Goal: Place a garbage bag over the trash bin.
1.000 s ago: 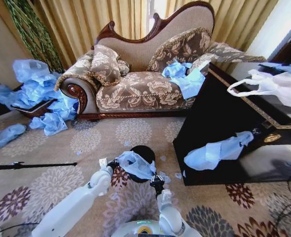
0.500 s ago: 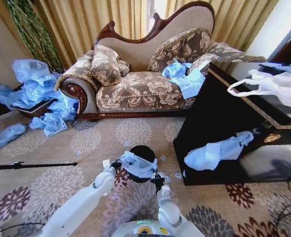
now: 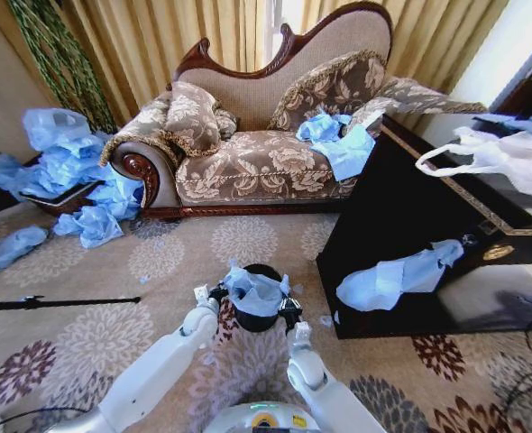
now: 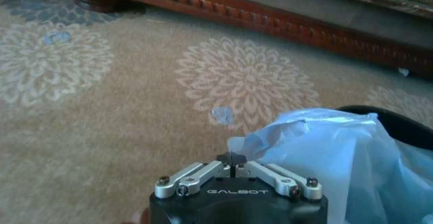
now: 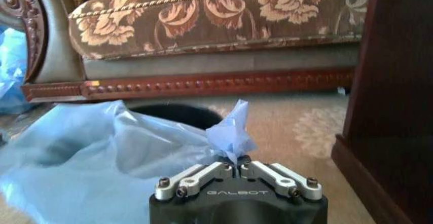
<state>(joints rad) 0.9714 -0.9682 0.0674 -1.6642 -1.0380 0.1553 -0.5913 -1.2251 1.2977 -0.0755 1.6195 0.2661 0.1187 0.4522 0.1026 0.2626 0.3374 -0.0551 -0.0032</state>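
Two hands engaged | left hand [image 3: 215, 294] and right hand [image 3: 290, 311] each pinch the garbage bag [image 3: 253, 290] | bag draped across trash bin [image 3: 258, 317] mouth on carpet [image 3: 95, 343], rim partly exposed, not yet seated | left: carpet clear; right: dark cabinet [image 3: 401, 225] near

White smooth-shelled arms, black pincer [image 4: 232, 169] housings marked GALBOT, silver screwed finger links.

head: high, looking down | wrists: low, close, facing sofa [image 5: 203, 21] | shared: bin [image 3: 260, 311]
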